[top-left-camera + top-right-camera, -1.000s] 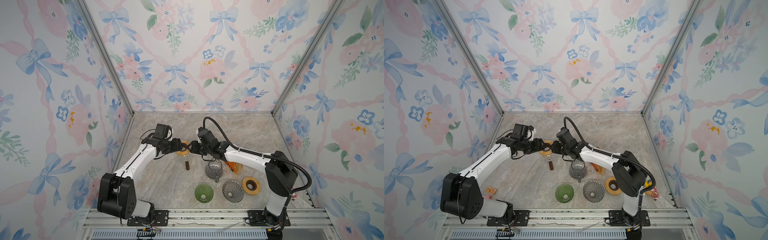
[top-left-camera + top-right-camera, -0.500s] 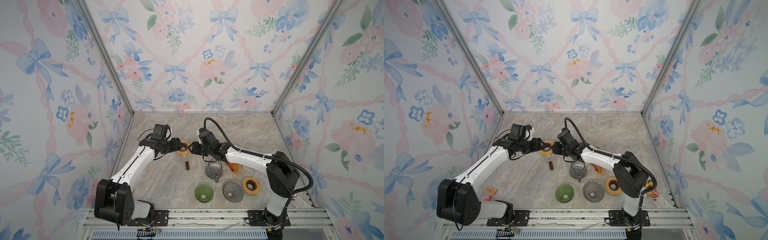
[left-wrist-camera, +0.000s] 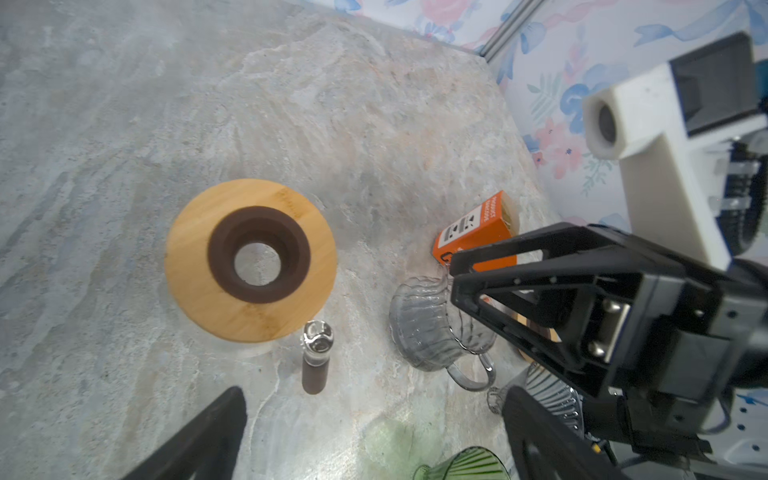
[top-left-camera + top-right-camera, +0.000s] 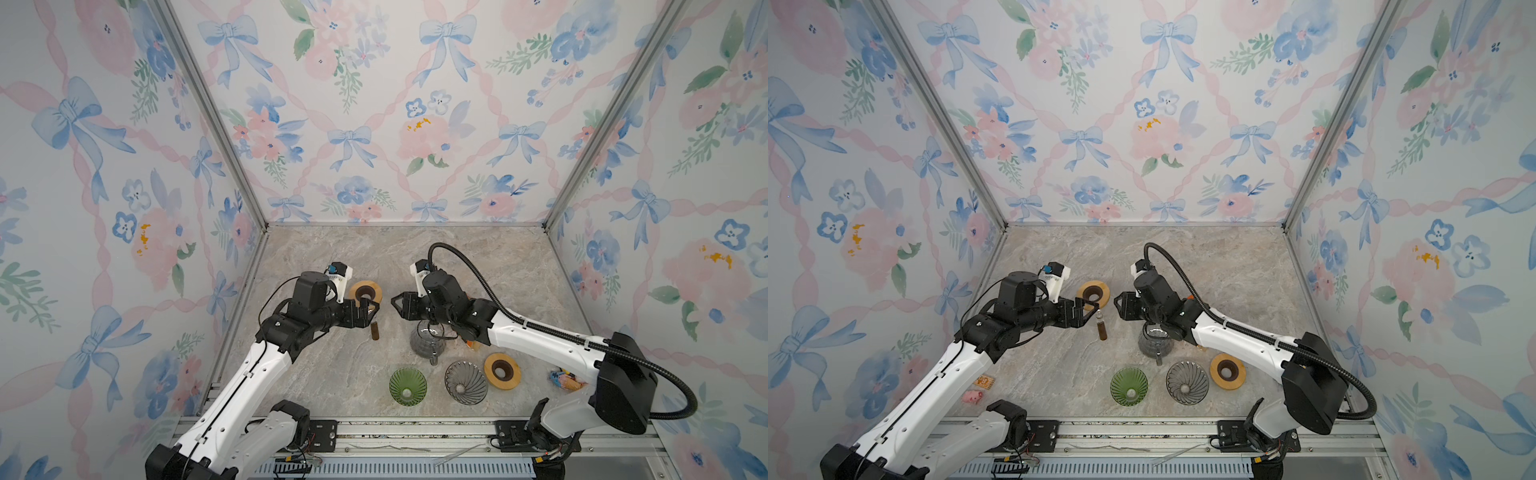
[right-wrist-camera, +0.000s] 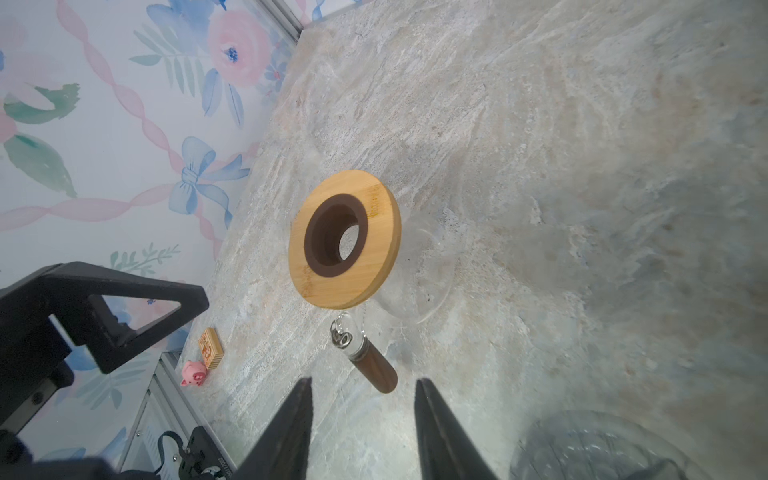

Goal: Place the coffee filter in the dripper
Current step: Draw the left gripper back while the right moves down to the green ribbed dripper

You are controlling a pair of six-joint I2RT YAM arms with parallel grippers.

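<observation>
Left gripper (image 4: 371,315) jaws stand much wider than a second ago: open, nothing in them. Brown vial (image 4: 375,331) hasn't shifted.

Near to far from the rail:
- Front row on the desk (image 4: 332,374): green dripper (image 4: 407,385), grey dripper (image 4: 466,382) just beside it on its right, then a near wooden ring (image 4: 514,376) with a brown insert beside that.
- Next back: clear glass jug (image 4: 424,340) with a handle, upright, partly under the right arm. An orange box (image 3: 473,226) sits near it.
- The vial stands upright, left of the clear glass jug and apart from it.
- Just past the vial the two grippers face each other tip to tip, close but not touching. Right gripper (image 4: 397,307) jaws are partly parted and empty.
- Furthest: a far wooden ring (image 4: 355,291), just behind the left gripper's tips. The right wrist view shows it sitting on something of clear glass; can't tell what.

Coffee filter: can't tell where it is from any view.
</observation>
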